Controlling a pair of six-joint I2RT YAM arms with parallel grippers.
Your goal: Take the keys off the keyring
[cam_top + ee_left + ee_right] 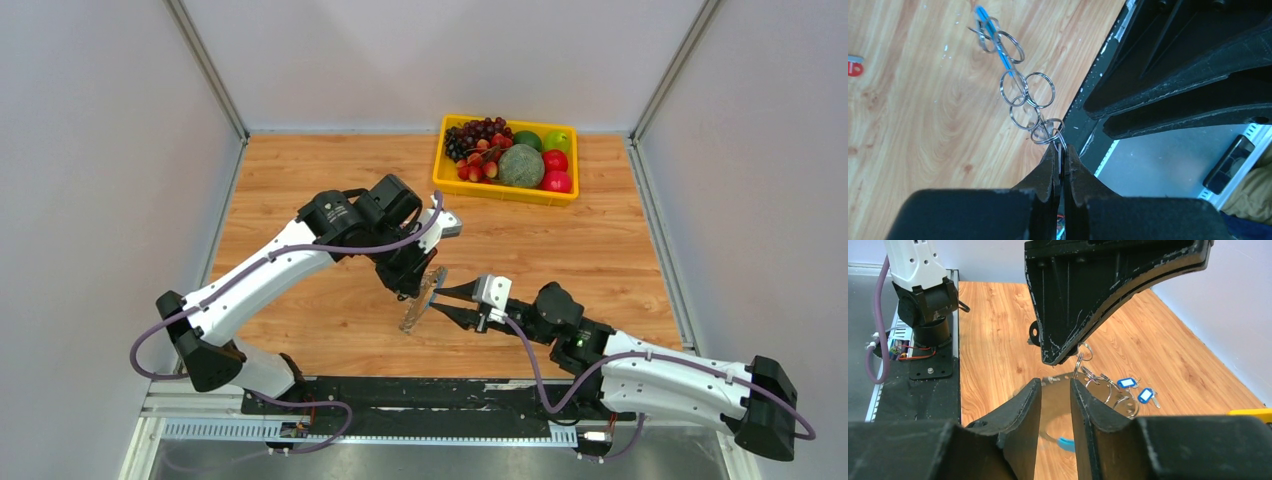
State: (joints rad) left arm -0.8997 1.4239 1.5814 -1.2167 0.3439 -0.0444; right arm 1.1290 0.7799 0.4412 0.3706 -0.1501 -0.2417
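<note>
One keyring (421,302), pinched by left tool (1062,148), right tool (1055,383) parted beside

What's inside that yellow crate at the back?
Dark grapes, a netted melon, round red fruits, green fruits and small red ones. The pile covers the floor of the crate and anything lower down.

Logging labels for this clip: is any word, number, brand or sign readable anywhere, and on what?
No text can be read anywhere.
blue key tags: white inserts too small to show any writing.
red tag: cut off at the frame edge, nothing legible.
yellow fruit crate: no marking visible.
</note>
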